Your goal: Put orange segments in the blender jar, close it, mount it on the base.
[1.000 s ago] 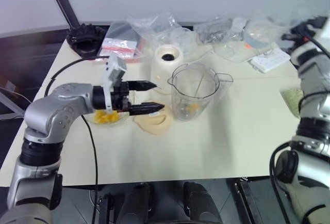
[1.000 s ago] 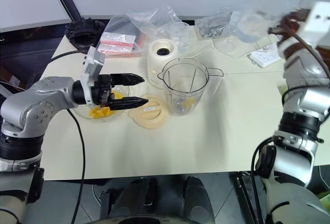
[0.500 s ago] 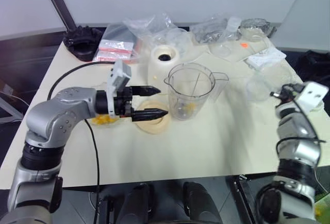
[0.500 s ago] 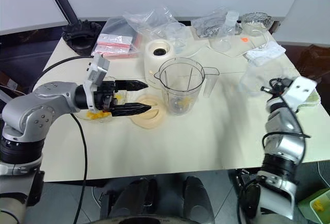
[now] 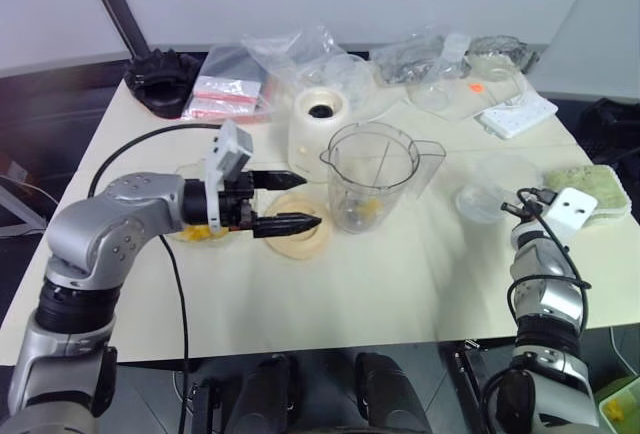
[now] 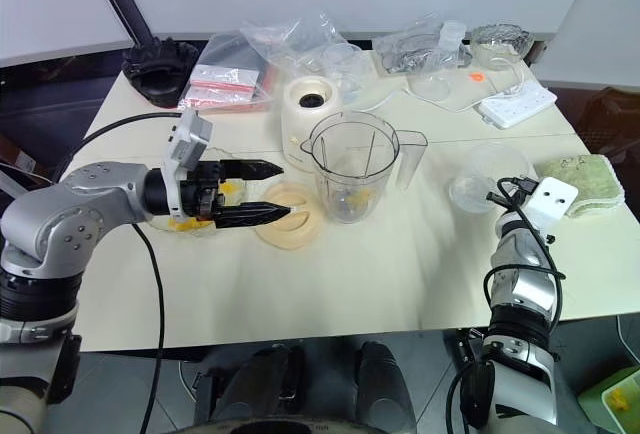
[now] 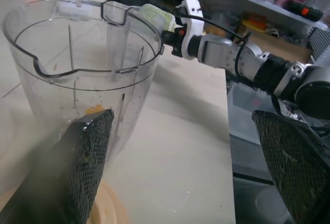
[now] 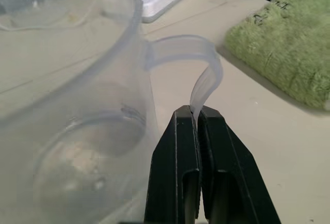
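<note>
The blender jar (image 5: 372, 174) stands upright and lidless at the table's middle, with an orange segment (image 5: 368, 210) at its bottom. More orange segments (image 5: 205, 231) lie in a glass bowl under my left arm. Just behind the jar sits the cream base (image 5: 320, 119). My left gripper (image 5: 305, 198) is open, level, beside the jar and above a flat cream lid (image 5: 297, 237); its fingers (image 7: 87, 152) hold nothing. At the right, my right gripper (image 8: 197, 115) is shut on the thin handle of a clear plastic cup (image 5: 482, 194), low over the table.
A green cloth (image 5: 590, 189) lies at the right edge, next to the cup. At the back are a white power strip (image 5: 515, 114), crumpled plastic bags (image 5: 300, 54) and a black object (image 5: 165, 69). A black cable (image 5: 150, 139) runs over the table's left side.
My right arm has come down from high at the back right, bringing the clear cup low over the table beside the green cloth. The left gripper has stayed open in place.
</note>
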